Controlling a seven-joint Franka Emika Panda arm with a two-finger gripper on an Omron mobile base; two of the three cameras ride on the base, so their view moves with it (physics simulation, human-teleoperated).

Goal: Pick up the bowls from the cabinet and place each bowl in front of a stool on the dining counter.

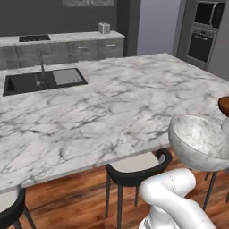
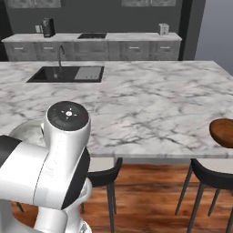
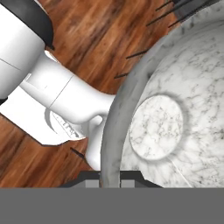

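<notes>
My gripper (image 3: 109, 180) is shut on the rim of the white-grey marbled bowl (image 3: 175, 118), with the rim running between the two fingertips. The bowl (image 1: 199, 141) hangs in the air just off the near right edge of the dining counter (image 1: 89, 116), above the wooden floor; part of its rim (image 2: 22, 129) shows behind my arm. The reddish-brown bowl (image 2: 223, 132) sits on the counter's near edge at the right (image 1: 224, 105). Stools (image 1: 136, 166) (image 2: 214, 175) stand under that edge. The cabinet is out of view.
A black sink with a tap (image 1: 42, 80) is set into the far left of the dining counter (image 2: 150, 104). Behind it runs a narrower counter over grey drawers (image 2: 91, 45). Another stool (image 1: 9, 205) stands at the lower left.
</notes>
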